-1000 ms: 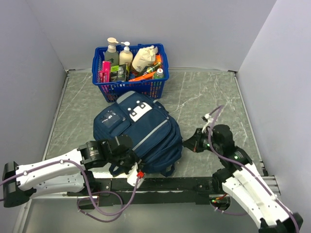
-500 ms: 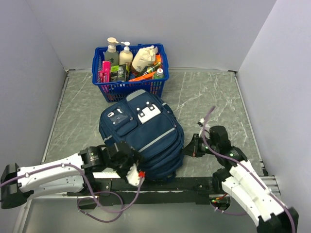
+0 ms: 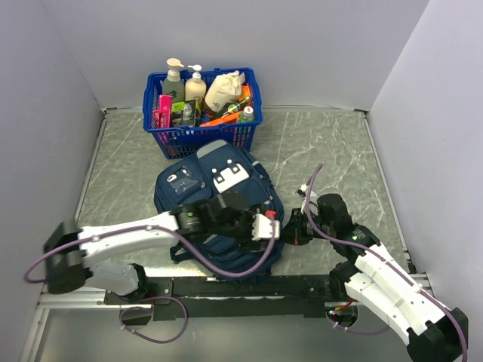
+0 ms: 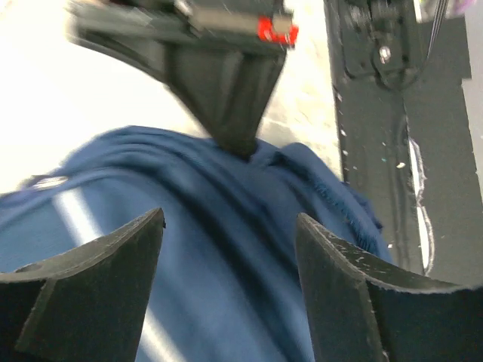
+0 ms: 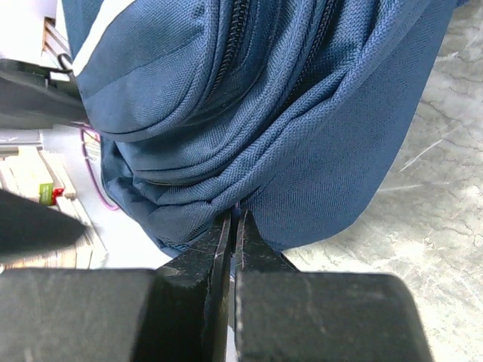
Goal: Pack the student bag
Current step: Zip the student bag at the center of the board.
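When seen from above, the student bag [image 3: 198, 197] lies on the table [image 3: 324, 143], just in front of the blue basket [image 3: 202, 134], with the left gripper [image 3: 260, 225] over it. From the left wrist, its fingers [image 4: 90, 294] stand wide apart above blue cloth, holding nothing. From the right wrist, the right gripper [image 5: 232, 220] pinches a fold of the bag.

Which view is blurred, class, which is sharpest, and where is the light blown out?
Left wrist: the bag is smeared by motion blur, and the upper-left background is blown out white. Right wrist: sharpest, the bag's weave and zips are crisp, though the near fingers are dark and featureless. Top: evenly lit, soft shadows, no glare.
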Robot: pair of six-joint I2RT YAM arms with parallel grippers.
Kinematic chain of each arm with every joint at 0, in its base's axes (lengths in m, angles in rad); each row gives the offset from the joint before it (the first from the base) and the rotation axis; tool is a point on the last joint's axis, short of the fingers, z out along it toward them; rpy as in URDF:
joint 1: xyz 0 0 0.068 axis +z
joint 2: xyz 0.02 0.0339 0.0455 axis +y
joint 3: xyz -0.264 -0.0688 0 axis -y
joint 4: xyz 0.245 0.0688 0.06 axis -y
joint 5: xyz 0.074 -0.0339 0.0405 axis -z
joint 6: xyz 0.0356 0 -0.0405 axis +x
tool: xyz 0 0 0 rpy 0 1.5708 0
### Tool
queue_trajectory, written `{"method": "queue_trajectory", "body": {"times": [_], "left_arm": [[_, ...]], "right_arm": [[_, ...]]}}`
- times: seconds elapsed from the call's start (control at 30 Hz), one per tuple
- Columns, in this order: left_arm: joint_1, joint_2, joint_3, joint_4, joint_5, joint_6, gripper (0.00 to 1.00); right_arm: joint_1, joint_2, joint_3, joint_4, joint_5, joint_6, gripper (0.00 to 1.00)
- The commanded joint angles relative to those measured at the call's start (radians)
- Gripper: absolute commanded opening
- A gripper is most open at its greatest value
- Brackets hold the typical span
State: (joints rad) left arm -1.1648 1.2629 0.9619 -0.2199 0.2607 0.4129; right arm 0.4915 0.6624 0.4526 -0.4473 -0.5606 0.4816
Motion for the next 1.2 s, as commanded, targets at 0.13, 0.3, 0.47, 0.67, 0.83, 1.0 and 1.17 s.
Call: {"method": "queue_trajectory", "body": {"times": [0.13,0.3,0.47,0.67,0.83,1.0,1.17], "left_arm": [[-0.032,0.131,0.066,0.03,0.081,-0.147,0.7],[-0.049,0.147,0.058,0.024,0.074,-0.18,0.68],[-0.078,0.158,0.031,0.028,0.061,-0.161,0.48],[-0.098,0.162,-0.028,0.096,-0.046,-0.128,0.23],[-0.118,0.153,0.003,0.062,-0.086,-0.057,0.01],[-0.118,0.112,0.058,-0.097,0.015,0.065,0.01],[-0.099,0.055,0.083,-0.355,0.182,0.234,0.01]], "right_arm": [[0.005,-0.046,0.04,0.073,-0.018,0.005,0.0],[0.009,-0.053,0.032,0.093,-0.033,0.014,0.0],[0.009,-0.06,0.037,0.093,-0.039,0.018,0.0],[0.009,-0.076,0.055,0.088,-0.056,0.035,0.0],[0.01,-0.06,0.06,0.016,0.025,0.051,0.0],[0.009,-0.024,0.054,-0.002,0.113,0.069,0.0],[-0.007,0.025,0.089,-0.017,0.174,0.055,0.0]]}}
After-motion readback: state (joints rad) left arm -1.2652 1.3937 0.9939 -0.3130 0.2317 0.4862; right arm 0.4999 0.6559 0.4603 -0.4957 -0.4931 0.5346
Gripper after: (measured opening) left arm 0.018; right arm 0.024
